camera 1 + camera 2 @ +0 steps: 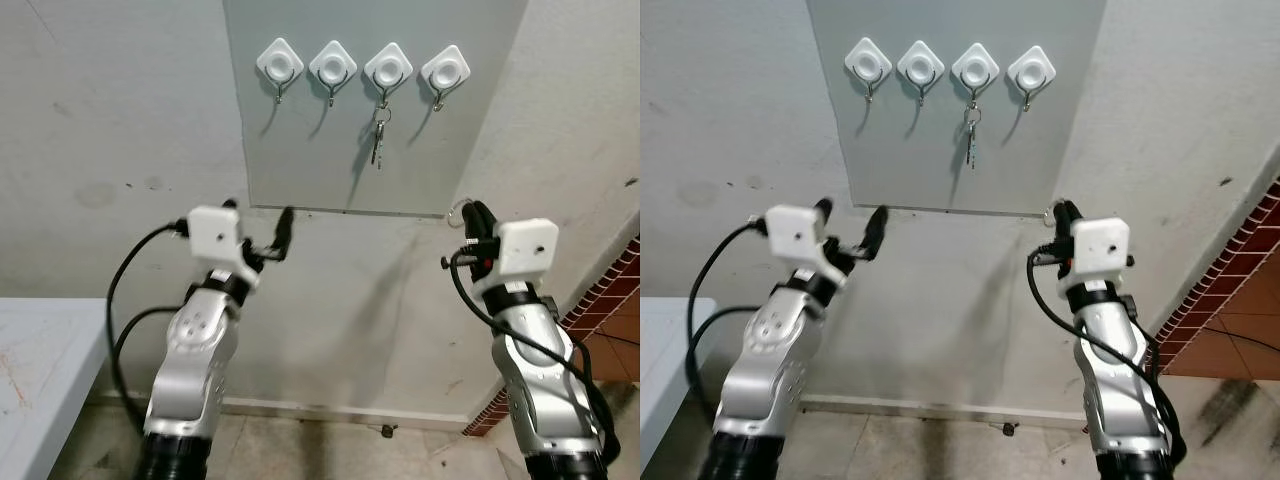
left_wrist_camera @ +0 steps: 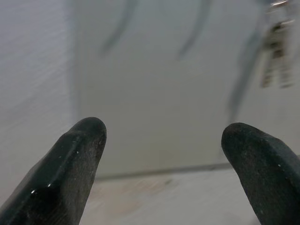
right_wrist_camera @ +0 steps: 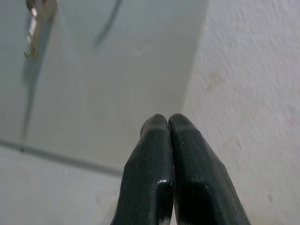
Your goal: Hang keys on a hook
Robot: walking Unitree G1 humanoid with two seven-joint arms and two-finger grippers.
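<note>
A bunch of silver keys (image 1: 379, 137) hangs from the third of several white diamond-shaped hooks (image 1: 388, 66) on a grey wall panel (image 1: 300, 150). The other hooks carry nothing. My left gripper (image 1: 260, 212) is raised below the panel's lower left corner, open, with nothing between its fingers (image 2: 79, 154). The keys (image 2: 276, 56) appear blurred beyond it. My right gripper (image 1: 478, 214) is raised beneath the panel's lower right corner, shut, fingertips (image 3: 159, 126) pressed together with a thin pale loop held between them. The loop (image 1: 460, 212) sticks out beside its fingers. The keys (image 3: 35, 28) hang apart from it.
A pale grey table (image 1: 40, 370) stands at my lower left against the wall. Red brick tiling (image 1: 610, 310) runs along the right. A small dark object (image 1: 385, 430) lies on the floor by the skirting between my arms.
</note>
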